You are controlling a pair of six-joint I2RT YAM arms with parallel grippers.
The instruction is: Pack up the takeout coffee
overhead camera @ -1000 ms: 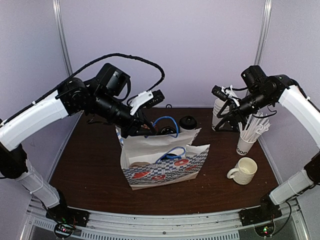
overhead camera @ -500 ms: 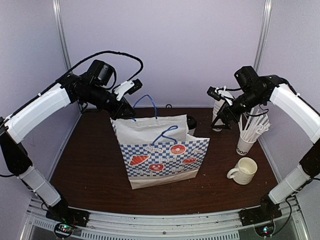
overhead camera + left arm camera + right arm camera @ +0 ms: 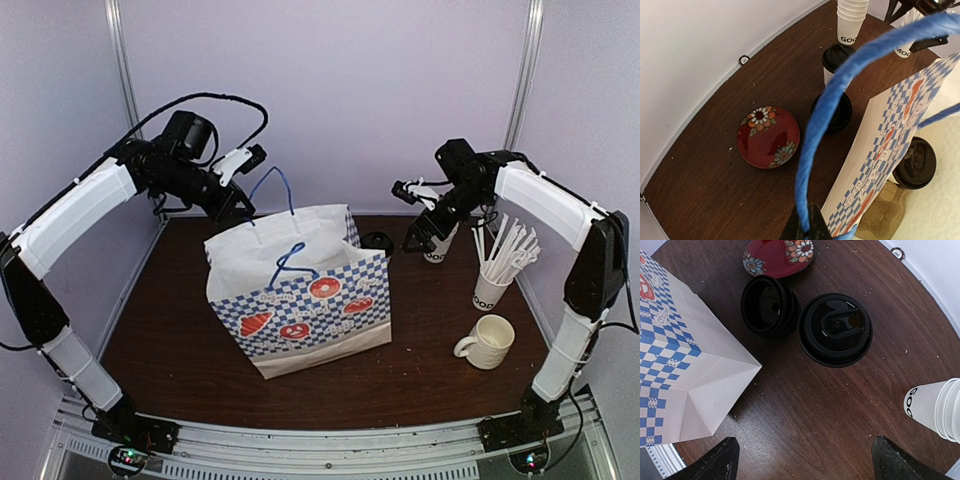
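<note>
Showing crumb-flecked dark wood worktop [image 3: 170, 330], lilac walls [image 3: 380, 90] around; left gripper [image 3: 807, 227] pinched on blue handle [image 3: 830, 100] of bag [image 3: 300, 310], right gripper [image 3: 807, 456] spread wide, holding nothing; lidded cup [image 3: 836, 330] at bag's 1 o'clock, second lidded cup [image 3: 914, 162] inside bag

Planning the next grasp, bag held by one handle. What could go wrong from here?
1. The left gripper pinches only one blue handle. The bag could swing or sag, tipping the packed cup in its carrier.
2. The right gripper hangs open to the right of the table cup, with the lid stack right beside it. A finger may land on the lids or knock that cup over.
</note>
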